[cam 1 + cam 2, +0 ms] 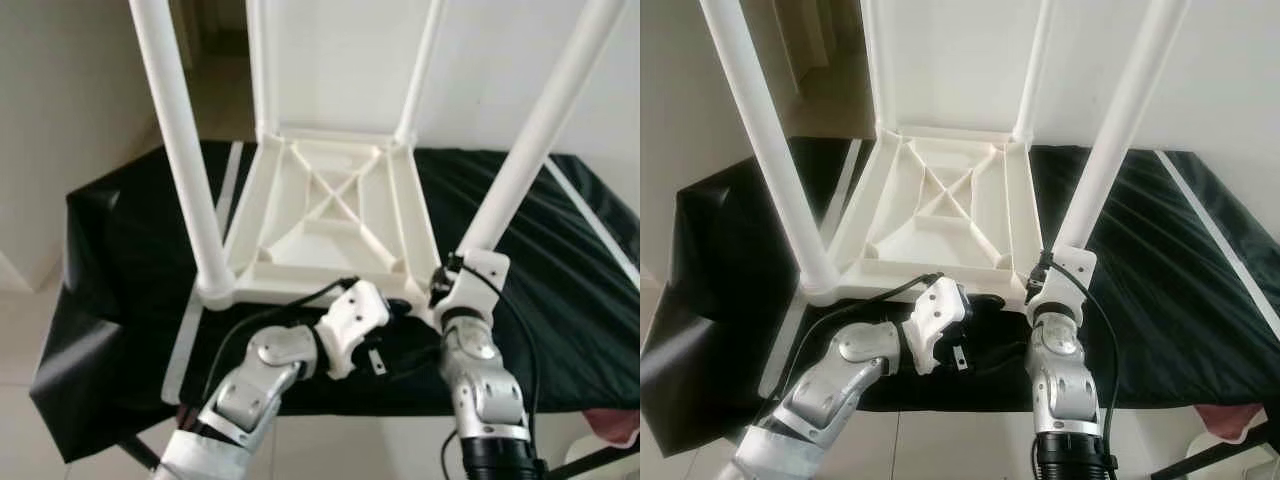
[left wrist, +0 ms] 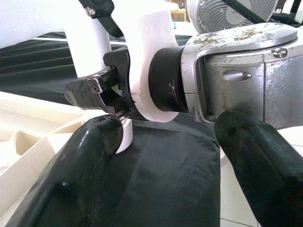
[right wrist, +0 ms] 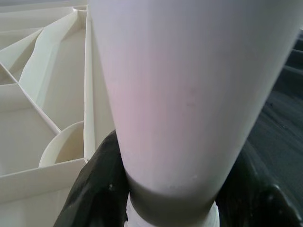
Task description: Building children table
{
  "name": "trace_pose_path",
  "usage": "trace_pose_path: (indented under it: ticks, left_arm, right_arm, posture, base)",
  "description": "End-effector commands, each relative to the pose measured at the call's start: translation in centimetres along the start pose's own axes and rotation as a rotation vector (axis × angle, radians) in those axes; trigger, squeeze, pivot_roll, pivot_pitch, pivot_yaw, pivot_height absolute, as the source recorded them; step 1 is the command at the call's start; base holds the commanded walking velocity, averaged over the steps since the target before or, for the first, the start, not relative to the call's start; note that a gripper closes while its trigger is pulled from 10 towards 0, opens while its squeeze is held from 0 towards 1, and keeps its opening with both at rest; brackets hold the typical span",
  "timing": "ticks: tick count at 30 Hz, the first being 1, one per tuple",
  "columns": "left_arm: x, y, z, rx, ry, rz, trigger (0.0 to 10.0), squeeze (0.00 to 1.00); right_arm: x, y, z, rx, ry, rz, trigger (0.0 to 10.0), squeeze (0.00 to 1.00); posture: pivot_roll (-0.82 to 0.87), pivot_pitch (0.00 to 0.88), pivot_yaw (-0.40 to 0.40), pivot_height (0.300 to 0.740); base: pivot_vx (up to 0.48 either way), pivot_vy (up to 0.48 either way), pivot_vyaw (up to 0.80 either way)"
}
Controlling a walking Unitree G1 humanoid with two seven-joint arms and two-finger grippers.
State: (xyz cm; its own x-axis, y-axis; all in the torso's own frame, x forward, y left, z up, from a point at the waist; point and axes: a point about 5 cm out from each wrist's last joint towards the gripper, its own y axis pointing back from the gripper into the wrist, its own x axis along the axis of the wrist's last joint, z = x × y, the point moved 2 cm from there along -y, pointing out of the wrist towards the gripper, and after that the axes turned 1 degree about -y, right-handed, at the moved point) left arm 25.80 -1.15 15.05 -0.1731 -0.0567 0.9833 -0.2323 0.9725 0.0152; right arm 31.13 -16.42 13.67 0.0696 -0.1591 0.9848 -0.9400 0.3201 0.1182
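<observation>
Children's table [image 1: 335,215], white plastic, upside down at frame centre on black cloth [image 1: 560,260], ribbed underside up. Four white legs standing up. Right gripper [image 3: 165,189] clamped round near-right leg [image 1: 535,140] at its base. Left gripper [image 2: 165,156] spread wide beside right gripper, lower centre.

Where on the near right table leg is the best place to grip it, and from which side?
Low on the near right leg, just above its socket, from the robot's side: the round shaft suits a two-finger pinch. The right gripper holds there.
</observation>
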Motion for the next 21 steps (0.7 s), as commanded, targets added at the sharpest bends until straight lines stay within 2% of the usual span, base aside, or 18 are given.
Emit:
trace_pose_path:
  ticks: [1, 4, 5, 7, 8, 13, 17, 19, 20, 21]
  left_arm:
    - [-0.2, -0.1, 0.3, -0.015, 0.012, -0.008, 10.0, 0.0]
    - [-0.2, -0.1, 0.3, -0.015, 0.01, -0.007, 10.0, 0.0]
    - [-0.1, -0.1, 0.3, -0.013, 0.008, -0.006, 10.0, 0.0]
    - [-0.1, -0.1, 0.4, -0.012, 0.009, -0.006, 10.0, 0.0]
    - [-0.1, -0.1, 0.4, -0.012, 0.011, -0.007, 10.0, 0.0]
    - [-0.2, 0.2, 0.4, -0.013, 0.021, -0.011, 10.0, 0.0]
    - [-0.3, 0.6, 0.3, -0.026, 0.018, -0.014, 10.0, 0.0]
    - [-0.5, 1.0, 0.3, -0.04, 0.016, -0.023, 10.0, 0.0]
    - [-0.6, 1.3, 0.2, -0.045, 0.017, -0.029, 10.0, 0.0]
    - [-0.6, 1.3, 0.2, -0.045, 0.017, -0.029, 10.0, 0.0]
  right_arm:
    - [-1.8, 0.9, -0.8, -0.008, -0.071, -0.093, 10.0, 0.0]
    - [-1.8, 0.9, -0.9, -0.013, -0.068, -0.095, 10.0, 0.0]
    - [-1.3, 1.1, -1.6, 0.042, -0.086, -0.067, 10.0, 0.27]
    - [-1.1, 1.2, -1.9, 0.069, -0.098, -0.051, 10.0, 0.27]
    - [-0.8, 1.2, -1.9, 0.101, -0.109, -0.031, 10.0, 1.0]
    - [-0.1, 1.2, -1.4, 0.136, -0.106, 0.012, 10.0, 1.0]
    - [0.1, 1.1, -0.2, 0.178, -0.064, 0.018, 10.0, 1.0]
    - [-0.1, 1.1, 0.2, 0.256, -0.06, -0.004, 10.0, 1.0]
    - [0.1, 1.1, 0.7, 0.286, -0.054, 0.001, 10.0, 0.79]
    - [0.1, 1.1, 0.7, 0.286, -0.054, 0.001, 10.0, 0.79]
  posture:
    - [0.01, 0.0, -0.035, 0.74]
    - [0.02, 0.0, -0.035, 0.74]
    - [0.02, 0.0, -0.036, 0.74]
    - [0.02, 0.0, -0.036, 0.74]
    - [0.02, 0.0, -0.037, 0.74]
    - [0.02, 0.0, -0.039, 0.74]
    - [0.02, 0.0, -0.033, 0.74]
    - [0.01, 0.0, -0.032, 0.74]
    - [0.01, 0.0, -0.03, 0.74]
    - [0.01, 0.0, -0.03, 0.74]
  base:
    - [0.0, 0.0, 0.0]
    - [0.0, 0.0, 0.0]
    - [0.0, 0.0, 0.0]
    - [0.0, 0.0, 0.0]
    - [0.0, 0.0, 0.0]
    - [0.0, 0.0, 0.0]
    - [0.0, 0.0, 0.0]
    - [0.0, 0.0, 0.0]
    - [0.0, 0.0, 0.0]
    - [0.0, 0.0, 0.0]
